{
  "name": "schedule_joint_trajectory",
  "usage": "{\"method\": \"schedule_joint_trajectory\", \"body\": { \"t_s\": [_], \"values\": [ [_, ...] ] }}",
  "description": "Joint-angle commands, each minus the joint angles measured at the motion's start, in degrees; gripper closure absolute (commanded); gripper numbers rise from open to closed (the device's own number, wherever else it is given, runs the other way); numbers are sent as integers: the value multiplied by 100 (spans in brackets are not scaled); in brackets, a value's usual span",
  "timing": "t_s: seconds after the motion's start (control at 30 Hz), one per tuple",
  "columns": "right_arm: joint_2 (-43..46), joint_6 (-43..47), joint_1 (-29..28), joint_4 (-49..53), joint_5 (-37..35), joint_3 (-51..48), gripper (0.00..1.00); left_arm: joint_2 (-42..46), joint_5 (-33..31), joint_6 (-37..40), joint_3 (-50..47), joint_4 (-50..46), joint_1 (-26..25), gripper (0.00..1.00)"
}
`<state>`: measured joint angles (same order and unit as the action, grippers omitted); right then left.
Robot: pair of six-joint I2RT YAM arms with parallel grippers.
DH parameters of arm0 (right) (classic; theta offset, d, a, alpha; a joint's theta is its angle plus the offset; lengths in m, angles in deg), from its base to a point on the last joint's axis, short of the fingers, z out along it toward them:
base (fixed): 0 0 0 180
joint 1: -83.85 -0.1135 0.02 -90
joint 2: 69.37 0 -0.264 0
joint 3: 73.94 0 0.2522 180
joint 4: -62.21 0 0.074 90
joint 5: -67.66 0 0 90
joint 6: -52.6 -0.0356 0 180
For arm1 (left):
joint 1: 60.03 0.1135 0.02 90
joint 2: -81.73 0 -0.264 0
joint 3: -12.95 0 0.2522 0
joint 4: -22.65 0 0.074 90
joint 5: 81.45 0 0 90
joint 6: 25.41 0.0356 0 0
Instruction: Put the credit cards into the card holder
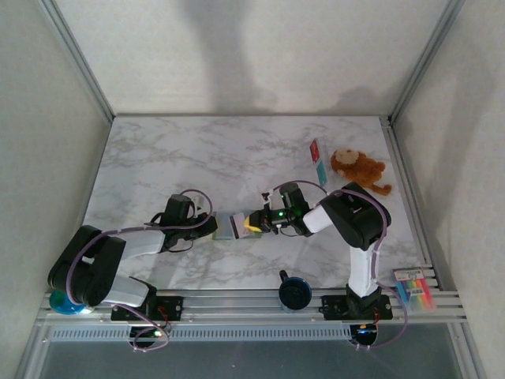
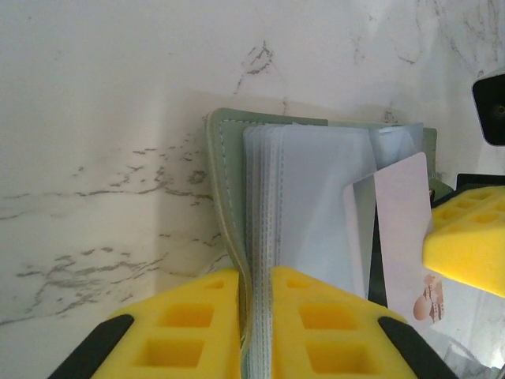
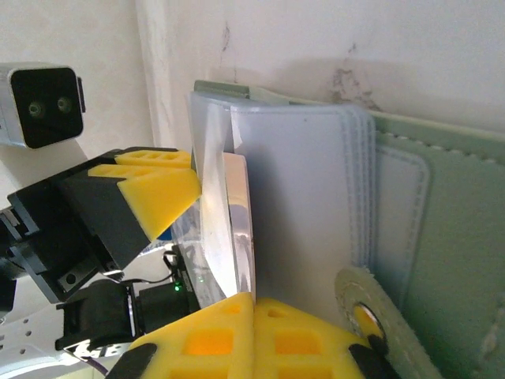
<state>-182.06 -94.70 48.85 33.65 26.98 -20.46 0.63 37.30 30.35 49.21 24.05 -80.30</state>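
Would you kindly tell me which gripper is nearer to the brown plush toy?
Right. The right gripper, at the card holder's right edge, lies down-left of the plush toy; the left gripper clamps the holder's left side, farther off.

on the counter (image 1: 237,158) the card holder (image 1: 228,227) lies between the left gripper (image 1: 213,227) at its 9 o'clock and the right gripper (image 1: 252,223) at its 3 o'clock, a card (image 2: 402,229) among its sleeves (image 2: 316,205), the credit cards (image 1: 318,160) well apart at 1 o'clock, the plush toy (image 1: 359,170) just at their 3 o'clock.
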Motion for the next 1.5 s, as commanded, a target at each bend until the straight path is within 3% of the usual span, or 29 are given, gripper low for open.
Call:
{"method": "schedule_joint_trajectory", "body": {
  "t_s": [0.0,0.6,0.83,1.13,1.47],
  "values": [
    [-199,-172,55,-183,-269,-92,100,-159,-376,132,-237,-752,-38,85],
    [-65,-572,-312,-538,-1060,-230,100,399,20,-206,-393,-674,-47,80],
    [-35,-451,-519,-281,-1116,-98,93,393,93,-196,-396,-660,-47,80],
    [161,84,-700,733,-992,285,95,462,76,-188,-376,-711,-45,81],
    [100,212,-1073,1173,-1081,629,92,560,172,-221,-350,-707,-47,80]
  ]
}}
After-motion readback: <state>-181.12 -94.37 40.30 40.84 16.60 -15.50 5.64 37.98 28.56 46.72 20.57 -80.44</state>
